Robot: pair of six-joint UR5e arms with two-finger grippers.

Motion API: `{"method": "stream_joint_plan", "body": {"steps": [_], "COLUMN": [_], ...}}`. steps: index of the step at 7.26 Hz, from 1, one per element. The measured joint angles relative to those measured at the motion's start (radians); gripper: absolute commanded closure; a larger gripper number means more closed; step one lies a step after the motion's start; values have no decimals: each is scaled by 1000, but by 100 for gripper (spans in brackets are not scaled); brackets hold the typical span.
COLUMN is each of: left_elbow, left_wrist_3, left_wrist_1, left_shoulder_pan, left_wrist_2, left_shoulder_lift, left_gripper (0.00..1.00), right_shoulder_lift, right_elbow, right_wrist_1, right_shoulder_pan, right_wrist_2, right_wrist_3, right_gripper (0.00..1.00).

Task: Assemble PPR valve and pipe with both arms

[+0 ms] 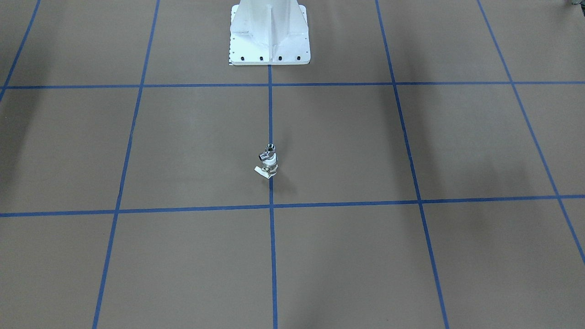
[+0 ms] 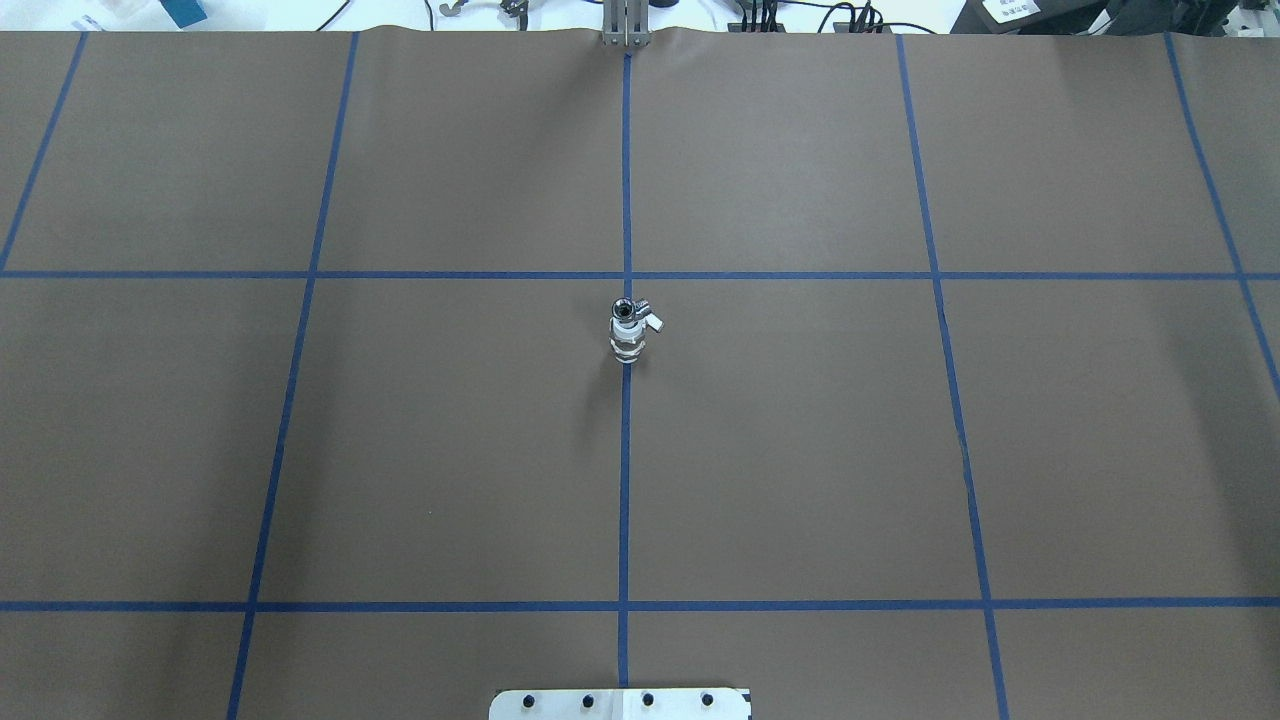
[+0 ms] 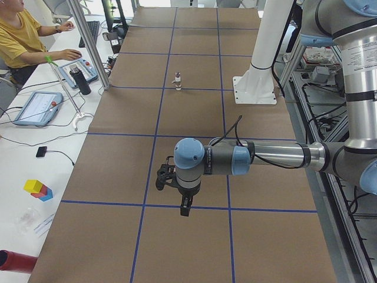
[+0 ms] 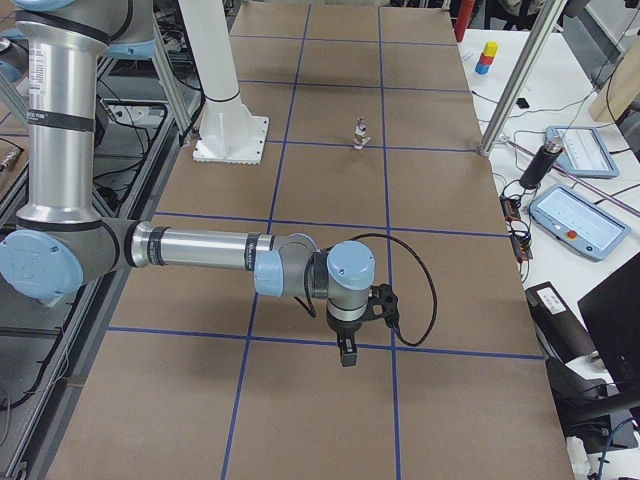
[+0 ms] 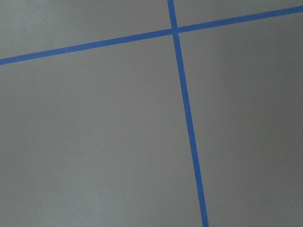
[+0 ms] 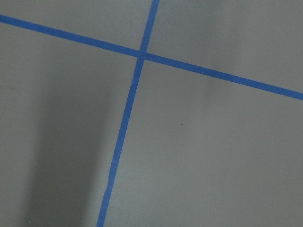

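Observation:
The white PPR valve [image 1: 271, 165] stands upright on the middle blue tape line, its flat handle pointing sideways. The shiny silver elbow pipe [image 1: 269, 150] sits on its top end. The pair also shows in the overhead view, valve [image 2: 627, 346] and pipe [image 2: 628, 311], and small in the left side view [image 3: 177, 79] and the right side view [image 4: 360, 132]. My left gripper [image 3: 185, 207] hangs over the table's left end, far from them. My right gripper [image 4: 347, 355] hangs over the right end. I cannot tell whether either is open. Both wrist views show only brown paper and tape.
The white pedestal base [image 1: 269, 36] stands at the robot's side of the table. An operator [image 3: 20, 35], tablets and a black bottle [image 3: 80, 81] are on a side bench. Aluminium posts [image 3: 88, 44] stand at the table's far edge.

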Motion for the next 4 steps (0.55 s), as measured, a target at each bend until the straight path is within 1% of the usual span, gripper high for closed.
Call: {"method": "stream_joint_plan", "body": {"steps": [4], "left_elbow": [10], "left_wrist_3": [3], "left_wrist_1": [-1], "left_shoulder_pan": [2], "left_wrist_2": [-1], "left_shoulder_lift": [0], "left_gripper": [0], "right_shoulder_lift": [-6], "right_elbow": [-6], "right_wrist_1": [39], "right_shoulder_pan": [1], "right_wrist_2": [6], "right_wrist_3": [24], "right_gripper": [0]}}
